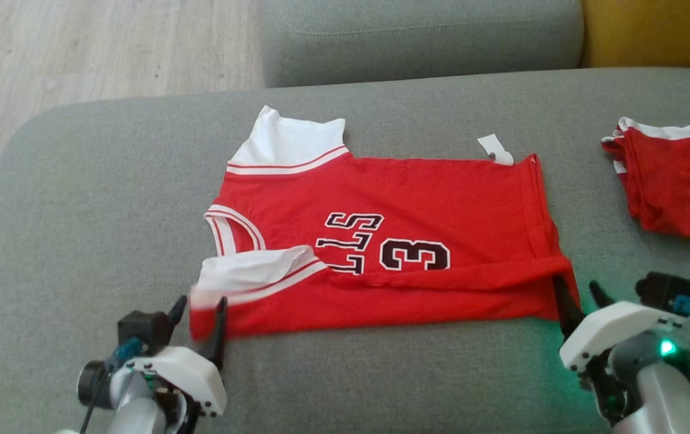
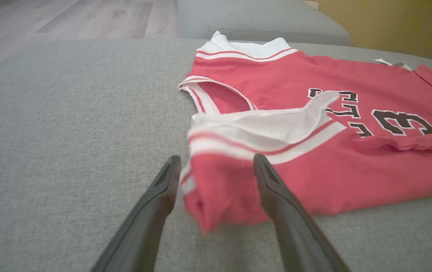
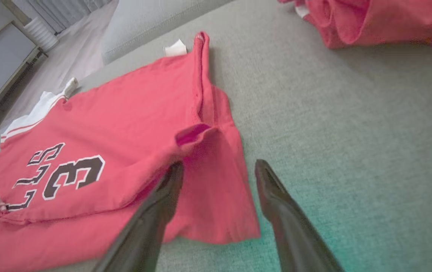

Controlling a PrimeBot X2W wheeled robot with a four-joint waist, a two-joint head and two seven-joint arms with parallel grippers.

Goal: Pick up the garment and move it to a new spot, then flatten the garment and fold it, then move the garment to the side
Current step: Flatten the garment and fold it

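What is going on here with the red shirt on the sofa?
A two-armed robot is folding a red jersey spread on a grey sofa cushion. The jersey's near edge lies folded up over part of the lettering. The left hand is open at the near shoulder corner, with cloth between its fingers but not gripped. The right hand is open at the near hem corner. A second red garment lies bunched at the right.

Grey couch (image 1: 79,199), wood floor (image 1: 79,48), perhaps red shorts (image 1: 677,181)
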